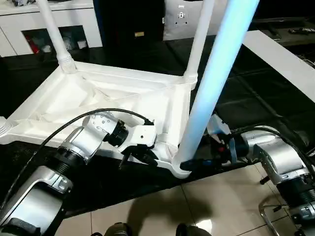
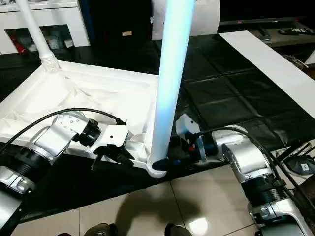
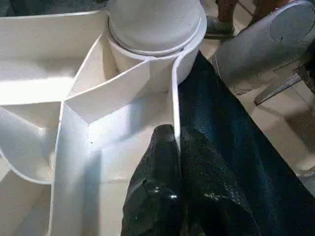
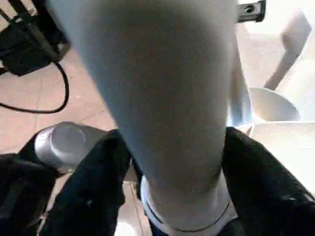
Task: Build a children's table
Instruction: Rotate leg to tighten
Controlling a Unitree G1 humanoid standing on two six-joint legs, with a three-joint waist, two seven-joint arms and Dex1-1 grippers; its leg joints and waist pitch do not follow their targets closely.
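The children's table top (image 1: 123, 98) lies upside down on a black mat, ribbed underside up. Two white legs stand in its far corners, one at the left (image 1: 56, 34) and one at the right (image 1: 198, 44). A third, bluish-lit leg (image 1: 216, 83) rises from the near right corner socket (image 1: 179, 169). My left gripper (image 1: 140, 155) is shut on the top's near rim (image 3: 174, 98), just beside that corner. My right gripper (image 4: 172, 162) sits at the base of the near leg (image 4: 162, 98), one black finger (image 4: 98, 182) pressed on each side of it.
White cabinets (image 1: 49, 19) stand behind the mat. A flat white board (image 1: 280, 59) lies at the right. The mat's near edge meets a tiled floor (image 1: 206, 206). A metal frame (image 1: 275, 211) stands by my right forearm.
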